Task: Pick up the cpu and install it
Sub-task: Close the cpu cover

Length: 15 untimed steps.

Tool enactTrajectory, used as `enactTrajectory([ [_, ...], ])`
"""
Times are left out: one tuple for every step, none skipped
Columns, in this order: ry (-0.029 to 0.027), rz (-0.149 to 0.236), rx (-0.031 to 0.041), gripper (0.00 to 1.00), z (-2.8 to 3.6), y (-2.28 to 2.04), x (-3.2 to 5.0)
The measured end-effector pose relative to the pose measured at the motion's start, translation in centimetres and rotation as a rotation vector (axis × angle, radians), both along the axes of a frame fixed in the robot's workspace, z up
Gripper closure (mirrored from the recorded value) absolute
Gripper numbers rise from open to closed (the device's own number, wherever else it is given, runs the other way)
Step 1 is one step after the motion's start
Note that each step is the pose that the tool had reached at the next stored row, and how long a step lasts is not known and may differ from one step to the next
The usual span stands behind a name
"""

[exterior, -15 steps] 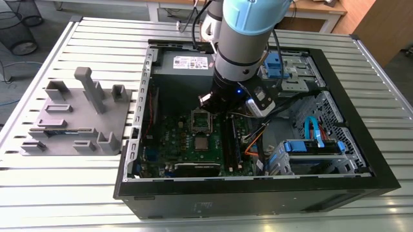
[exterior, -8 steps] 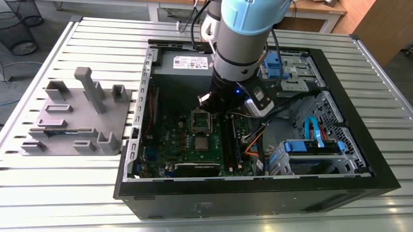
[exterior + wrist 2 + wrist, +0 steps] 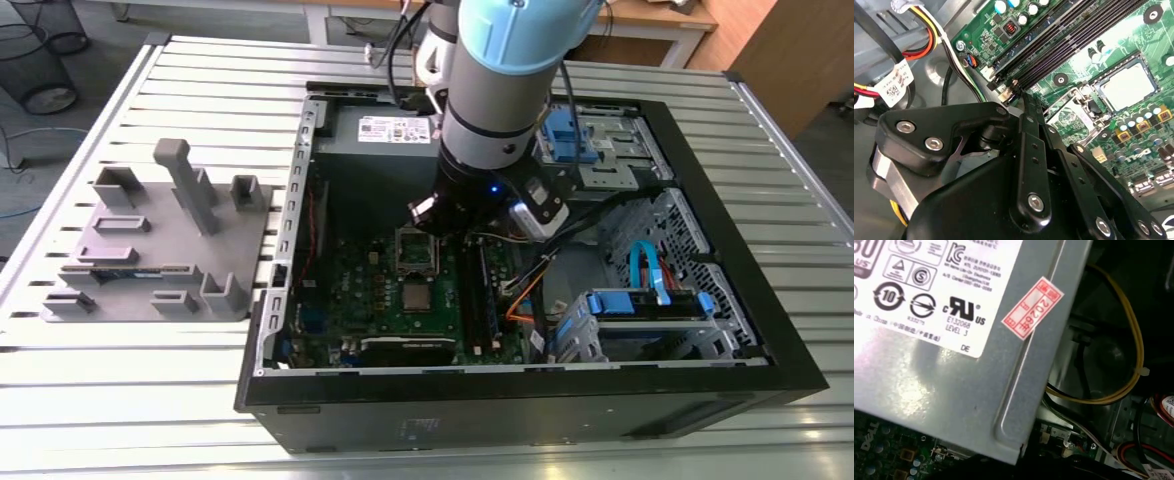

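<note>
Across the exterior view, a slatted metal table (image 3: pixel 174 60). On it, an open black computer case (image 3: pixel 534 400), with a grey fixture plate (image 3: pixel 160 245) at 9 o'clock from the case. Over the case, entering from 12 o'clock, the robot arm (image 3: pixel 501 90). Along the case's 12 o'clock wall, a silver power supply (image 3: pixel 380 130), seen close up in the first wrist view. On the case floor, a green motherboard (image 3: pixel 354 290). Just above that board in the second wrist view, the gripper (image 3: pixel 1023 95), near the memory slots (image 3: pixel 1069 40); shut, holding nothing. At 6 o'clock from the arm's wrist, a silver socket frame (image 3: pixel 416 250), tipped open. At 6 o'clock from that frame, the cpu (image 3: pixel 418 296), apparently lying flat in its socket, shiny face up, apart from the gripper. Square, so no long axis; edges parallel to the case walls, running 12-to-6 and 3-to-9.
</note>
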<state>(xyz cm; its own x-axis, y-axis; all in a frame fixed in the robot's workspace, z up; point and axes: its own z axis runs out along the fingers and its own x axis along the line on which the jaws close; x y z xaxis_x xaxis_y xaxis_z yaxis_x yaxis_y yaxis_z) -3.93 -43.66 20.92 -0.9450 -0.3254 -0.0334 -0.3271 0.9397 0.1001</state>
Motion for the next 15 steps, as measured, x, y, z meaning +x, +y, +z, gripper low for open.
enactTrajectory([
  [-0.0001,0.006,0.0001,0.89,-0.02,0.01,0.00],
  [-0.0002,0.010,0.0006,0.89,-0.04,0.03,0.00],
  [-0.0001,0.013,0.0007,0.89,-0.04,0.06,0.01],
  [-0.0001,0.015,0.0008,0.89,-0.04,0.10,0.01],
  [0.0000,0.015,0.0010,0.89,-0.05,0.17,0.01],
  [0.0000,0.016,0.0010,0.89,-0.06,0.25,0.00],
  [0.0000,0.016,0.0011,0.89,-0.07,0.34,0.01],
  [0.0000,0.016,0.0011,0.89,-0.09,0.41,0.00],
  [0.0000,0.016,0.0011,0.89,-0.11,0.48,0.00],
  [0.0000,0.016,0.0011,0.89,-0.15,0.55,0.01],
  [-0.0001,0.016,0.0012,0.89,-0.19,0.60,0.01],
  [-0.0001,0.016,0.0013,0.89,-0.24,0.64,0.01],
  [-0.0001,0.016,0.0012,0.89,-0.27,0.69,0.01],
  [0.0000,0.016,0.0011,0.89,-0.28,0.73,0.01],
  [-0.0001,0.016,0.0012,0.89,-0.30,0.75,0.01],
])
